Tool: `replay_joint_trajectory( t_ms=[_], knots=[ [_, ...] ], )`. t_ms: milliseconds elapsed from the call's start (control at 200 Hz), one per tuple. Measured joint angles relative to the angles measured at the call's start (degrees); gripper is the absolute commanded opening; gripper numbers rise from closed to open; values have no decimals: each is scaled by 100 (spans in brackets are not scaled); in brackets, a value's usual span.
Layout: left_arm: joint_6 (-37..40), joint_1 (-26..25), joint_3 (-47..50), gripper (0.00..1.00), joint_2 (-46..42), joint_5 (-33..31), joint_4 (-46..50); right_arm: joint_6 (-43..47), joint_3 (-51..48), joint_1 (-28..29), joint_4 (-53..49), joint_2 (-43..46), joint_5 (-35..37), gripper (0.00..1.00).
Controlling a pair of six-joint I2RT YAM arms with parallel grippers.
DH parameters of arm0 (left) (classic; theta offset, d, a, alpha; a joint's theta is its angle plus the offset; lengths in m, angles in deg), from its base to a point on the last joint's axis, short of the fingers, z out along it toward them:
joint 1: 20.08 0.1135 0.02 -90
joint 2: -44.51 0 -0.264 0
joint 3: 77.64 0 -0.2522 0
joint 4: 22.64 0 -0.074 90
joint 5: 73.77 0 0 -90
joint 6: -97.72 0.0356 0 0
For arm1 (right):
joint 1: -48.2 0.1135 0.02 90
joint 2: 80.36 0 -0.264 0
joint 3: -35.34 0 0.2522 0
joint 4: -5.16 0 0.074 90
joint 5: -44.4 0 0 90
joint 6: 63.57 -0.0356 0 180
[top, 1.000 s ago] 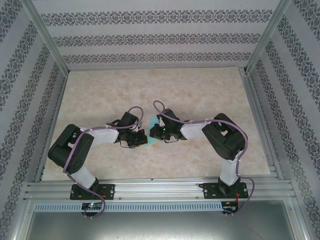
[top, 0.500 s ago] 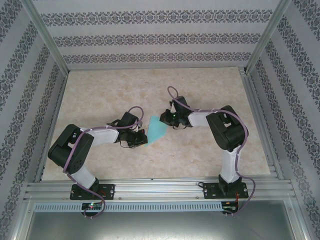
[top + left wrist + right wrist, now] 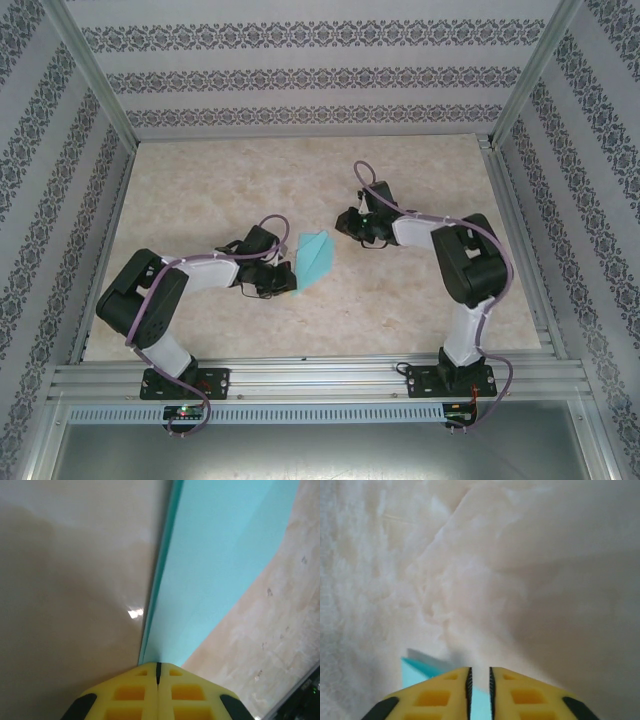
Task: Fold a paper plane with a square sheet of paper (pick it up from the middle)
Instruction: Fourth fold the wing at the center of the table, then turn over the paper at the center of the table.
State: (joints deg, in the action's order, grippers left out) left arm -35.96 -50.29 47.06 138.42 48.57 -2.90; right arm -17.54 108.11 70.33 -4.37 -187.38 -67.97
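The marbled table carried everything, with the two arms reaching inward from the near rail. Between them lay the folded turquoise sheet, flat on the table near its middle. It was already narrowed to a taper whose point faced the near-left.

The left gripper was clenched on that near-left end. In its wrist view the yellow fingers met with no gap, and the layered edge ran out from between them. The right gripper stood apart from the sheet on its far-right side, its jaws parted by a narrow slit with nothing in them.

We judged the folding to be midway, with one hand pinning and the other freed. The next move likely called for the right gripper to return to a loose edge and fold or press it while the left held the crease line steady.
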Motion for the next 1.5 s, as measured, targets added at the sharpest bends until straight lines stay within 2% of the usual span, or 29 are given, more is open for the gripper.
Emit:
replay_joint_trajectory(
  t_ms=[155, 245, 340, 445, 644, 929, 1144, 1249, 1499],
  knots=[
    [-201, -498, -11, 19, -127, 35, 157, -101, -603, 146, -9, 990, -114, 39],
    [-175, -535, -168, 26, -426, -315, 645, -212, -1001, 256, 46, 1314, -129, 44],
    [-76, -501, -450, 29, -754, -815, 1064, -295, -1272, 404, -50, 1412, -151, 46],
    [85, -350, -719, 34, -870, -1095, 1276, -389, -1357, 573, -153, 1410, -212, 48],
    [437, 42, -1178, 39, -354, -1279, 1491, -638, -1366, 815, -175, 1401, -210, 50],
    [802, 149, -1873, 40, 570, -1272, 1692, -1097, -1484, 929, 114, 1147, -210, 49],
    [951, 153, -2035, 39, 831, -1266, 1770, -1189, -1526, 964, 227, 1003, -210, 49],
    [1010, 153, -2070, 38, 931, -1226, 1790, -1233, -1526, 964, 284, 868, -212, 45],
    [1078, 162, -2159, 36, 1117, -1132, 1856, -1329, -1526, 962, 334, 833, -243, 42]
  ],
)
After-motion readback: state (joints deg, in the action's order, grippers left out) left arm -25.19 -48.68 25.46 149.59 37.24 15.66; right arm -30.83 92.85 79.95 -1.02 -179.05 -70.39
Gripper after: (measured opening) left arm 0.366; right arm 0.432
